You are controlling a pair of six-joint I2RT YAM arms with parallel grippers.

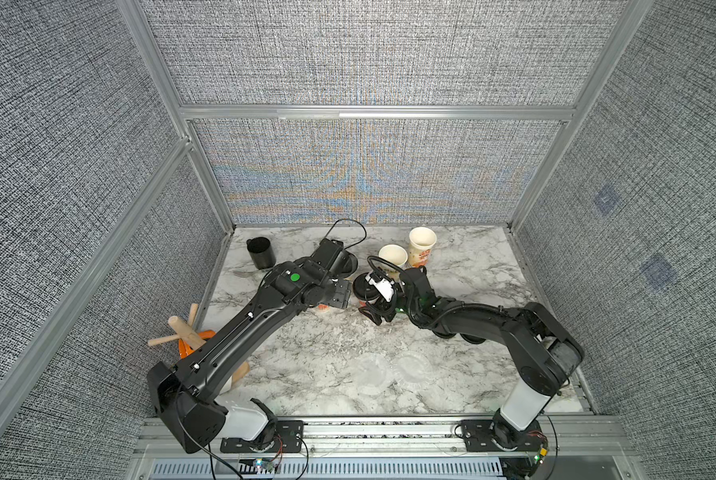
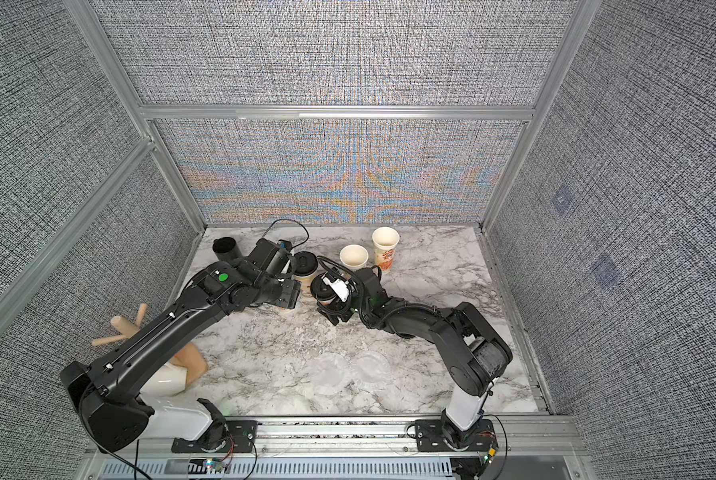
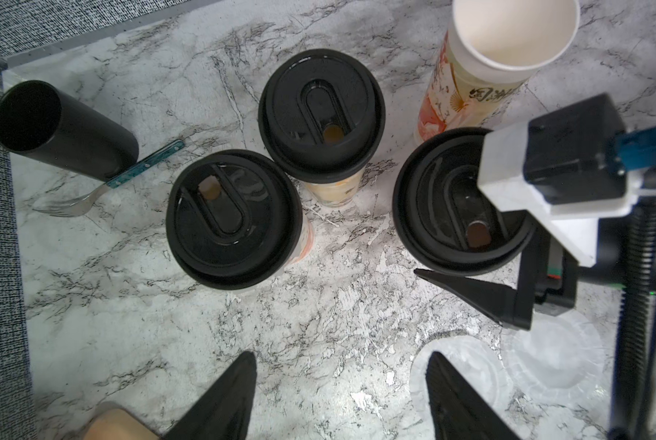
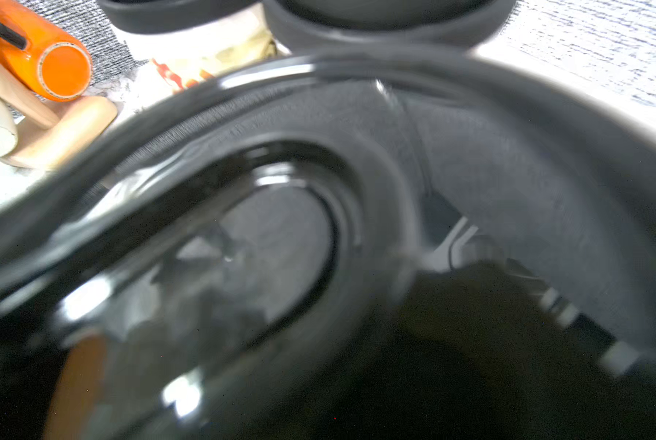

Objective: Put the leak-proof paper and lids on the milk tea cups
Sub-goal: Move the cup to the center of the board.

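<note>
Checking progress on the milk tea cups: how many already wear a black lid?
3. The lidded cup nearest the fork; a second lidded cup right beside it; a third lidded cup next to the open cup. More may be hidden.

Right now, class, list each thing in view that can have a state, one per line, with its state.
Lidded milk tea cups: three, upright, closed.
Unlidded milk tea cups: two, upright, open, uncovered.
Leak-proof paper: two sheets lying flat, unused.
Black cup: upright, open.
Fork: lying flat.
Left claw: open, empty.
Right claw: at a lidded cup, grip unclear.
</note>
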